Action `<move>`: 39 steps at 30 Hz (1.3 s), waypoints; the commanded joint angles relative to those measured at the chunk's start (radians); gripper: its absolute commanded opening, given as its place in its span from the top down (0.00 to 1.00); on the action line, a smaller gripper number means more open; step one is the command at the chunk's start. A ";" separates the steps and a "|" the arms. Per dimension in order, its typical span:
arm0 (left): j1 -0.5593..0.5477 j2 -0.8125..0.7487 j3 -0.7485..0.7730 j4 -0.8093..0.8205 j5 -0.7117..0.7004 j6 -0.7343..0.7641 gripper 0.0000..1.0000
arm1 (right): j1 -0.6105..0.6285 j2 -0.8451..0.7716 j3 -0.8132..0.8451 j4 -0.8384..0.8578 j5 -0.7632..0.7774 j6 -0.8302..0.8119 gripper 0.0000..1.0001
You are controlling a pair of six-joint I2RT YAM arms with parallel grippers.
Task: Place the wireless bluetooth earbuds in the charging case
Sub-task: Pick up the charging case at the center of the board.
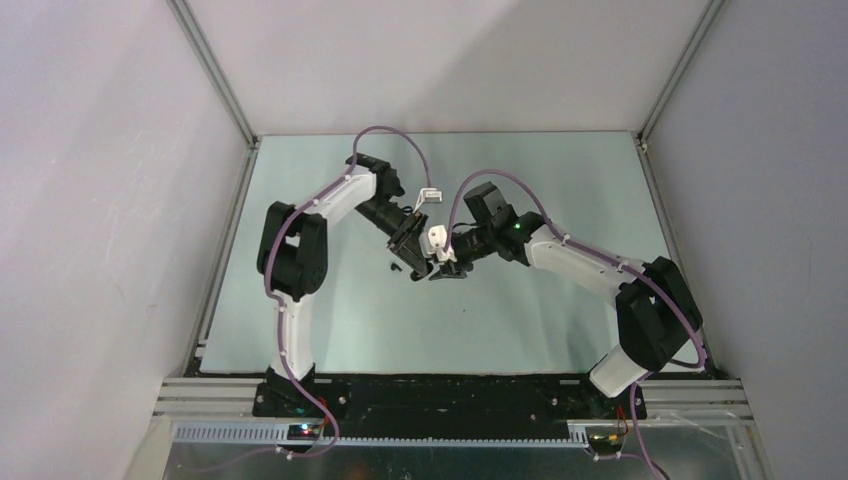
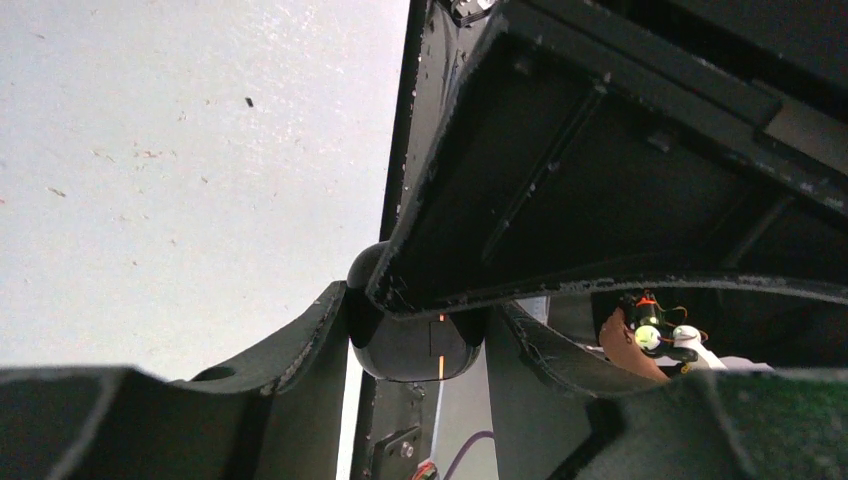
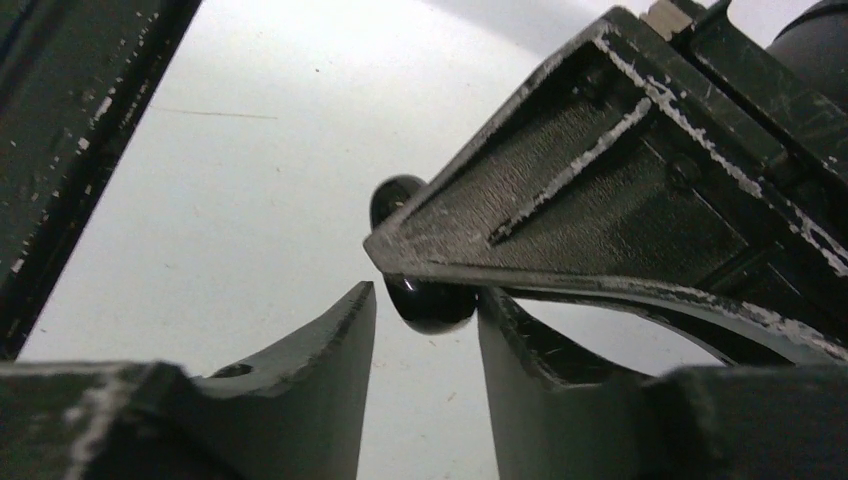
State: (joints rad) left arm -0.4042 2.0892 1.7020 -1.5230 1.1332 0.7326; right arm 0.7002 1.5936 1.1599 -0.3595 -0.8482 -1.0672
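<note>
Pale, lightly scuffed tabletop (image 1: 330,310) lies behind both wrists, with plain light walls (image 1: 110,200) around it. At the centre, the left gripper (image 2: 418,320) stands roughly half spread and pinches a glossy black, rounded charging case (image 2: 410,350). Both of its fingers (image 2: 300,345) press against the case's sides, and a thin orange line (image 2: 441,352) shows on the shell. One broad finger of the right gripper (image 3: 426,295) lies across the top of the case, its tip against the upper edge.

From the right wrist, the right gripper brackets the same case. The finger on the right of that view touches it, but a sliver of light seems to show at the other finger, so I cannot tell whether this grip is closed on the case. A finger of the left gripper crosses over the case there.

From above, the two grippers meet tip to tip over the middle of the table, and the arms (image 1: 300,250) bend inward from their bases at the near edge. A tiny dark speck (image 1: 463,310) lies on the table just nearer than the grippers, too small to name.
</note>
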 commanded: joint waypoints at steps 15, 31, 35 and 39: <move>0.033 -0.054 0.078 0.022 0.031 0.034 0.46 | -0.007 -0.021 0.036 -0.002 -0.025 0.077 1.00; 0.097 -0.416 -0.044 0.693 -0.242 -0.293 0.31 | -0.240 -0.202 0.039 -0.110 -0.030 0.524 1.00; 0.084 -0.627 -0.364 1.155 -0.329 -0.433 0.29 | -0.281 -0.223 0.070 -0.107 -0.053 0.687 1.00; 0.050 -0.720 -0.512 1.390 -0.358 -0.536 0.26 | -0.318 -0.225 0.101 -0.048 -0.090 0.847 1.00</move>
State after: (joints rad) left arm -0.3176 1.4433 1.2964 -0.5594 0.8394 0.3489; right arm 0.4164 1.4006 1.1919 -0.4614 -0.8814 -0.4515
